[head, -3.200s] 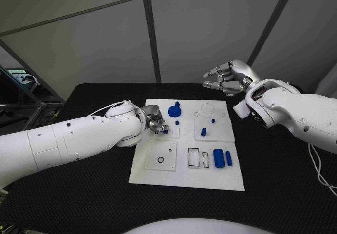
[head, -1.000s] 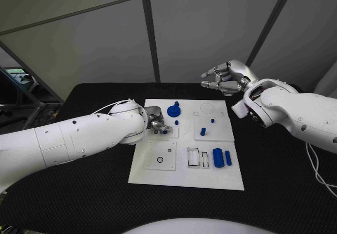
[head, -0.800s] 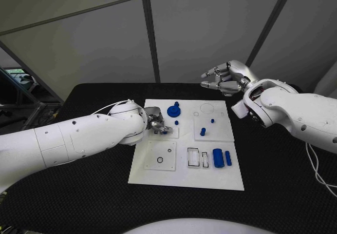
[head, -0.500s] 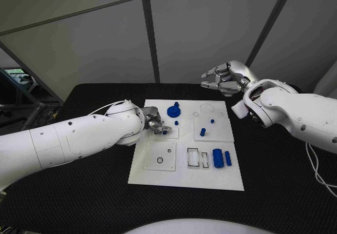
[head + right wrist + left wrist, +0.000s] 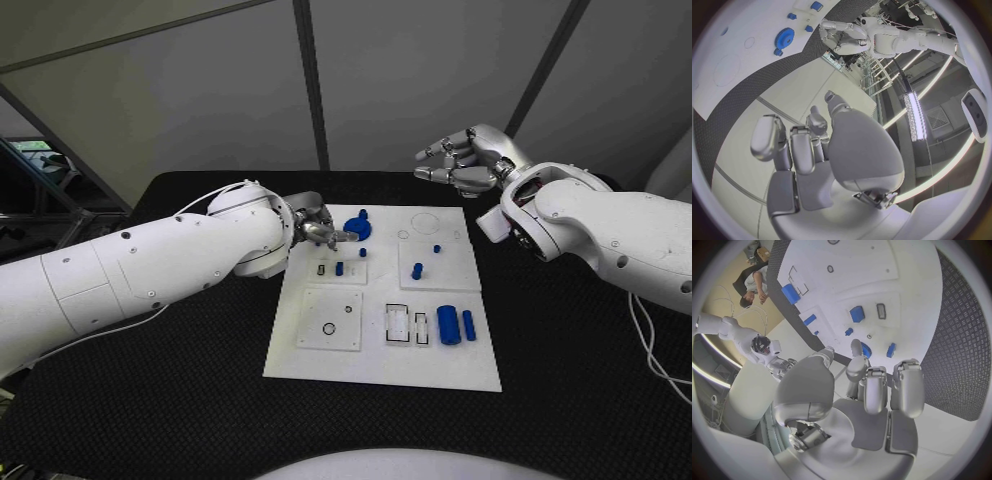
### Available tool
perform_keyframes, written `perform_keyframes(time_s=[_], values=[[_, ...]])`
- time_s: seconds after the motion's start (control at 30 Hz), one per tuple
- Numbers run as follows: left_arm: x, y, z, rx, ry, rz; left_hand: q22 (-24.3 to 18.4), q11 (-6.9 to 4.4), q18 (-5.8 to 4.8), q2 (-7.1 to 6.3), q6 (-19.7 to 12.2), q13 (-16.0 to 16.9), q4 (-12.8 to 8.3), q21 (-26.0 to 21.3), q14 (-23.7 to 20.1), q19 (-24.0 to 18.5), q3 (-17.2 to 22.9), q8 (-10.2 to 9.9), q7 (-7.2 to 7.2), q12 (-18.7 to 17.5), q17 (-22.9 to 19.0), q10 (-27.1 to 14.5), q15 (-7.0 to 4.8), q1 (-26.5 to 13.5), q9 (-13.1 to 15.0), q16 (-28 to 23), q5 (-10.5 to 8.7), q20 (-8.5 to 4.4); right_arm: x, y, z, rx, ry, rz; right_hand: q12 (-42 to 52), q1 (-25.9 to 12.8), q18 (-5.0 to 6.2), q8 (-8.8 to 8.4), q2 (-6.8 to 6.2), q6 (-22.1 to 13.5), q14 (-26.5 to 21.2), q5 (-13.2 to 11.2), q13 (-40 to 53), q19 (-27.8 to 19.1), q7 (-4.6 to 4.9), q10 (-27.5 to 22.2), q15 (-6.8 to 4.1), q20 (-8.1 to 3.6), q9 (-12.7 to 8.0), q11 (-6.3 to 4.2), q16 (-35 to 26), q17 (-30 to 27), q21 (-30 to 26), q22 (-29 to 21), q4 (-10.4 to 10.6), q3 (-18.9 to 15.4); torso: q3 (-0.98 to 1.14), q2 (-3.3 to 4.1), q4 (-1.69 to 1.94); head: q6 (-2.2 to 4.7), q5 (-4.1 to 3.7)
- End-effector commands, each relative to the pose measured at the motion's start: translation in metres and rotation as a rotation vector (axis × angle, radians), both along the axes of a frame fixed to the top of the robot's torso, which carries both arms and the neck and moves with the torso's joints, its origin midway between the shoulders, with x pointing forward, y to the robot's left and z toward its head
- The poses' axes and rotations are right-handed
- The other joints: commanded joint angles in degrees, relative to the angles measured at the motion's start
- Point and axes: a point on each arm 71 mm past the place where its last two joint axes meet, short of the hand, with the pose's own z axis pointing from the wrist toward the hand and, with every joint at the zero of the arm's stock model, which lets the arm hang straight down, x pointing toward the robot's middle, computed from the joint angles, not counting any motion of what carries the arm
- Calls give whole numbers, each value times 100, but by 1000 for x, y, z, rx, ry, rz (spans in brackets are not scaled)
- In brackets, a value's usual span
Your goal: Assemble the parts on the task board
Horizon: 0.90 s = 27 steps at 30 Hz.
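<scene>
The white task board lies mid-table. A small blue part stands free in the small oblong plate at the board's left, beside a slot; the left wrist view shows this part too. My left hand hovers behind it, next to the blue gear, fingers apart and holding nothing. In the left wrist view the gear sits just past the fingers. My right hand hangs above the table's back edge, fingers loosely bent and empty. The right wrist view shows the gear far off.
A blue peg stands in the right-hand plate. A blue cylinder and a thinner one lie at the board's right. Two small blue pieces sit near the back. Black table surrounds the board.
My left hand moved away from the small blue part, which still stands in the left plate, and drew back toward the gear. The right hand has stayed put.
</scene>
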Motion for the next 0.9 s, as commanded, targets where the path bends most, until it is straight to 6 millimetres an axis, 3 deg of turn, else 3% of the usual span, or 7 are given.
perform_keyframes(time_s=[0.03,0.17,0.33,0.43,0.6,0.9], values=[[2,5,4,-34,28,18,418,18,-78,42,-55,-86,-11,-63,605,-3,-110,-53,53,-88,1506,-81,2,18,2,35,18,19,0,1,1,3,-2,9,-28,-58,46,-30,-8,-41,319,0,-8,-46,11,-38,-44,2,-5,13,-26,300,-33,-6,4,-19,8,0,-4,9,-6],[8,15,8,-25,43,31,315,78,-53,100,-205,-281,-47,-151,605,-71,-211,-201,123,-264,1506,-233,47,340,-61,35,20,54,1,0,1,1,1,8,-27,-58,46,-30,-8,-41,319,0,-8,-46,11,-38,-44,2,-5,13,-26,300,-33,-5,4,-19,4,-4,2,14,-7],[25,32,17,12,70,44,111,239,-5,168,-492,-581,-78,-330,574,-211,-285,-626,316,-521,1420,-495,182,801,-348,-32,15,167,1,0,0,-1,5,8,-22,-61,45,-30,-5,-43,319,2,-3,-44,11,-33,-44,2,-6,13,-28,299,-32,-3,6,-20,0,-3,0,53,-9],[40,40,23,37,87,59,70,286,9,157,-504,-667,-43,-372,565,-242,-371,-761,363,-582,1398,-575,226,879,-467,-50,17,214,1,0,0,-1,7,9,-22,-61,45,-30,-5,-43,319,2,-3,-44,11,-33,-44,2,-6,13,-28,299,-32,-3,6,-20,8,0,-11,79,12],[57,48,23,74,118,82,73,302,10,151,-494,-690,-22,-376,564,-243,-427,-812,378,-594,1397,-599,242,882,-519,-51,13,233,2,1,0,-1,9,12,-22,-61,45,-30,-5,-43,319,2,-3,-44,11,-33,-44,2,-6,13,-28,299,-32,-3,6,-20,10,11,-22,103,27],[72,51,13,137,170,95,85,307,9,179,-455,-693,-7,-372,569,-237,-474,-836,380,-588,1411,-605,250,861,-555,-39,13,246,2,3,-1,-1,10,16,-13,-59,45,-30,2,-43,320,9,6,-41,10,-26,-44,2,-7,12,-28,301,-31,0,5,-18,6,19,-7,93,32]])
